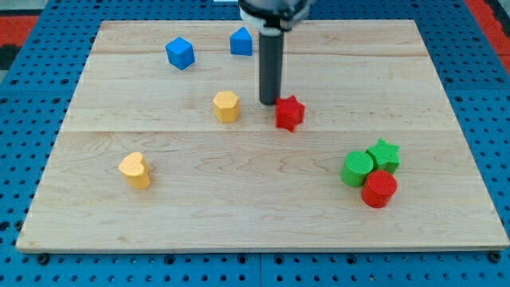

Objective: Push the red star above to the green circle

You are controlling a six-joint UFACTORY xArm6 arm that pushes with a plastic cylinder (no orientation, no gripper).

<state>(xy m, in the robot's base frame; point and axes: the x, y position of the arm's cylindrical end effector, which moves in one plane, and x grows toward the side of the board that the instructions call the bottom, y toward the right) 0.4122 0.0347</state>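
Note:
The red star (290, 112) lies near the middle of the wooden board. My tip (270, 103) is at the star's upper left, touching or almost touching it. The green circle (357, 169) sits at the view's lower right, well below and to the right of the star. It touches a green star (384, 154) on its upper right and a red circle (379, 189) on its lower right.
A yellow hexagon (226, 106) lies just left of my tip. A yellow heart (135, 170) is at the lower left. A blue cube (180, 53) and a blue pentagon-like block (241, 41) sit near the top. The board's edge (263, 246) runs along the bottom.

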